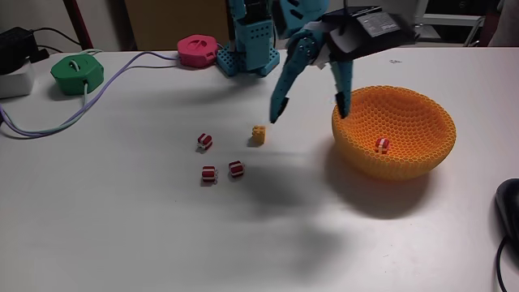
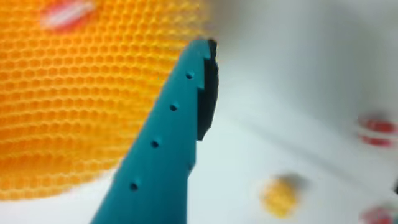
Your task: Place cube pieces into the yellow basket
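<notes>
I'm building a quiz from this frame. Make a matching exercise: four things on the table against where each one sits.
Things:
1. yellow basket
2. green round box
3. yellow-orange cube
4. claw

Places, as the fixed view shows them:
A. back left of the table, with a cable running from it
B. on the table just left of the basket, below one claw finger
C. right side of the table, one striped cube inside
D. open in the air, one finger over the basket's rim

Pairs: 1-C, 2-A, 3-B, 4-D
</notes>
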You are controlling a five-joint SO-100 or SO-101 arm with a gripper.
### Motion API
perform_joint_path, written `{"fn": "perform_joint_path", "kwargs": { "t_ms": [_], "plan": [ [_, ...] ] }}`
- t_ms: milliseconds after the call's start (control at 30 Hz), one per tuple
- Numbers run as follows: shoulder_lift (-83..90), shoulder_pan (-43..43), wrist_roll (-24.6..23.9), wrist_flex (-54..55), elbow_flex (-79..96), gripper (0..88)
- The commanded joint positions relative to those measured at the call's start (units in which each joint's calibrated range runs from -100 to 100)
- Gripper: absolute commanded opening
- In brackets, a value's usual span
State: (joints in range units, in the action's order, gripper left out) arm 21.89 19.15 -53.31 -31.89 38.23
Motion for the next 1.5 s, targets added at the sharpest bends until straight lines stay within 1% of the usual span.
{"fn": "perform_joint_path", "kwargs": {
  "t_ms": [0, 67, 167, 333, 533, 767, 967, 1033, 1067, 1133, 1167, 1267, 1333, 1400, 1467],
  "plan": [
    [-0.96, -9.83, 3.32, 6.26, 3.9, 53.1],
    [-2.1, -13.74, 4.3, 10.87, 8.23, 51.3],
    [-2.19, -16.63, 4.15, 15.3, 14.4, 49.5],
    [-3.14, -17.1, 2.98, 22.33, 22.39, 47.8],
    [-7.68, -17.29, 4.0, 27.81, 23.06, 46.5],
    [-13.56, -19.71, 5.96, 33.63, 20.85, 43.8],
    [-17.06, -22.13, 8.06, 38.67, 19.31, 35.6],
    [-17.72, -22.69, 8.35, 39.28, 18.63, 31.2],
    [-17.91, -22.88, 8.3, 39.71, 18.54, 23.7],
    [-18.1, -23.72, 8.6, 41.1, 18.54, 5.6],
    [-18.1, -24.0, 8.99, 41.71, 18.54, 0.0],
    [-16.96, -23.53, 8.89, 42.32, 18.54, 0.0],
    [-14.41, -22.22, 7.86, 42.23, 18.25, 0.0],
    [-10.71, -20.08, 5.96, 41.19, 17.0, 0.0],
    [-5.89, -16.91, 2.59, 40.75, 16.23, 0.0]
  ]
}}
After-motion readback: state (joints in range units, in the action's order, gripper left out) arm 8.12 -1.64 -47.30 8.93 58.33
